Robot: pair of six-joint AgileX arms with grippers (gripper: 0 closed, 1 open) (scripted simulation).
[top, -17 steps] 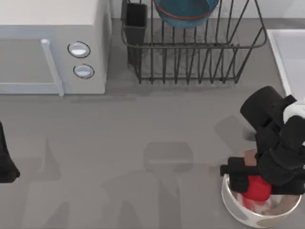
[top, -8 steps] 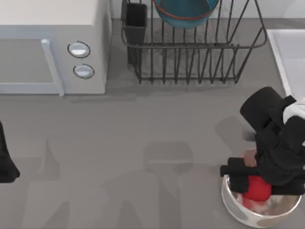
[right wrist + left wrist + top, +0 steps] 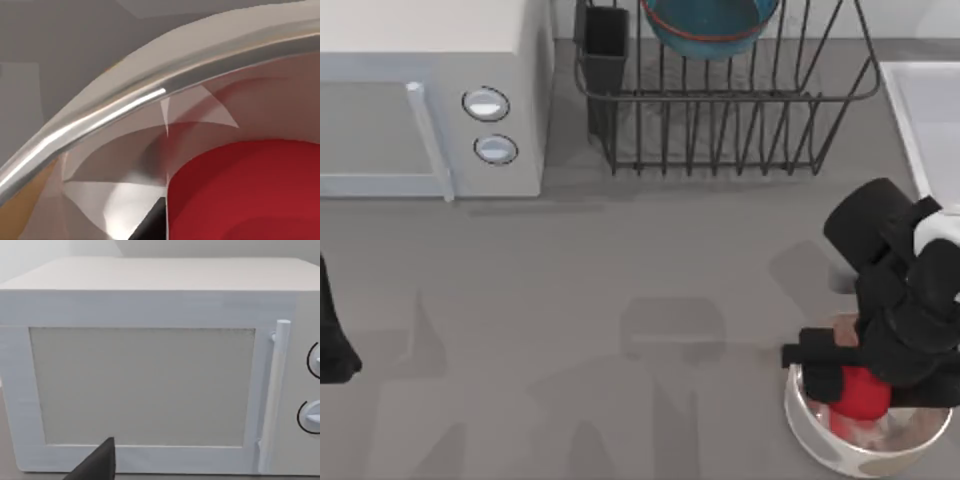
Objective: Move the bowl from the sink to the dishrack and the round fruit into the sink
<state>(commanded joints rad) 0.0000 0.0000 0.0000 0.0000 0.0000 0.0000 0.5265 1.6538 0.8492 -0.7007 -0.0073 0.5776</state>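
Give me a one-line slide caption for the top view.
Right gripper reaches into white bowl over the round fruit; teal bowl sits in dishrack.

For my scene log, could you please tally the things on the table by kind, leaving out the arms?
Bowls: 2, the teal bowl in the dishrack, the white bowl at the near right
Fruit: 1, the red fruit in the white bowl
Dishrack: 1
Sink: 1
Microwave: 1
Total: 6
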